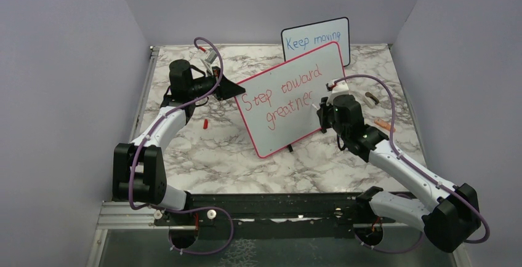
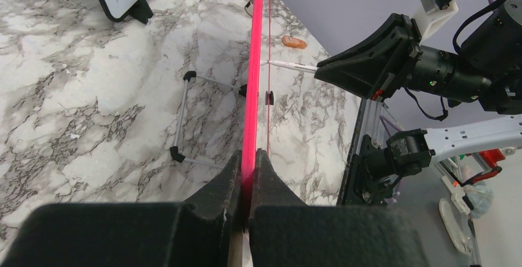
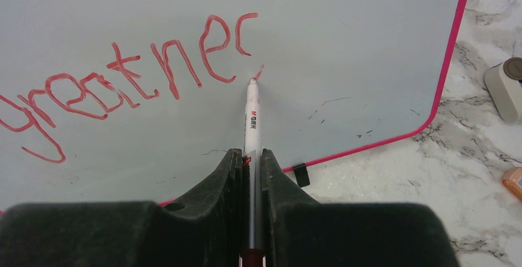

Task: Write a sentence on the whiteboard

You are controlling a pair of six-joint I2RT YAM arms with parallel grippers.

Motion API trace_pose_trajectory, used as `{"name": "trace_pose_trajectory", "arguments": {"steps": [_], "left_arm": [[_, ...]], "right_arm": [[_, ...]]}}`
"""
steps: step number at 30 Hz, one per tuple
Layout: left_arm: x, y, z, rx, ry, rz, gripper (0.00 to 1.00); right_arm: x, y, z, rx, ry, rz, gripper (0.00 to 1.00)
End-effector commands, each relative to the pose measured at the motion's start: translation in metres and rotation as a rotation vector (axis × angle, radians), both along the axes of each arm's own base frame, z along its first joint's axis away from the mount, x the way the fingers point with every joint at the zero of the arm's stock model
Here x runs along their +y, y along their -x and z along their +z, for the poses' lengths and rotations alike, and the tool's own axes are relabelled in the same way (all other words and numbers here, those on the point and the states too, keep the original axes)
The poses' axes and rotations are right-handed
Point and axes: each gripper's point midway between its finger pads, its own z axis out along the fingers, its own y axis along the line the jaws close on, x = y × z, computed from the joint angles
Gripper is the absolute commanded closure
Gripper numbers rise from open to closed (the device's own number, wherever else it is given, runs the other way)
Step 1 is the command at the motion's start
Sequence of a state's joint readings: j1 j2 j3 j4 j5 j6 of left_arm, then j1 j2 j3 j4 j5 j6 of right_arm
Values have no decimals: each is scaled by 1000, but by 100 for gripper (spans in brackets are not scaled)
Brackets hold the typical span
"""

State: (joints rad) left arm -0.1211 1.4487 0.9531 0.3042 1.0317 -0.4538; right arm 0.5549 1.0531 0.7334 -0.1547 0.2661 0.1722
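Observation:
The whiteboard (image 1: 284,135), red-pink framed, stands tilted on the marble table. Red words of the sentence (image 1: 282,98) read "Step toward" over "greatne" with one more partial letter. My left gripper (image 1: 230,88) is shut on the board's left frame edge (image 2: 251,125), the jaws pinching the red rim at the fingertips (image 2: 250,162). My right gripper (image 3: 250,154) is shut on a white marker (image 3: 252,116). The marker's tip touches the board beside a short fresh red stroke (image 3: 259,71), right of the last letters (image 3: 215,48). From above, the right gripper (image 1: 321,111) faces the board's lower right.
A smaller black-framed board (image 1: 316,38) with blue "Keep moving" stands behind. A red cap (image 1: 205,122) lies left of the whiteboard. An eraser-like block (image 3: 508,85) and an orange piece (image 3: 514,182) lie to the right. A wire stand (image 2: 184,116) sits behind the board.

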Motion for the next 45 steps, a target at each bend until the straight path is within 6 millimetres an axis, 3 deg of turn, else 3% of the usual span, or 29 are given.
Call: {"name": "trace_pose_trajectory", "arguments": {"steps": [1,9,25,30,45], "left_arm": [[-1,2,-22,62,-32,-1,100],[-1,2,-22,59,-32,-2,100],[-1,2,-22,62,-32,0,100],[-1,3,-21,60,-31,-3,100],[-2,3,-20,55,-32,-5,100]], "right_arm": [[9,0,6,-14,-53,24,100],[13,-2,15,-36,-77,34,100],[-12,-2,27,-87,-35,-67,100],[-23,-7,31,-111,-38,-113,100],[-18,-29,46,-157,-65,-105,100]]}}
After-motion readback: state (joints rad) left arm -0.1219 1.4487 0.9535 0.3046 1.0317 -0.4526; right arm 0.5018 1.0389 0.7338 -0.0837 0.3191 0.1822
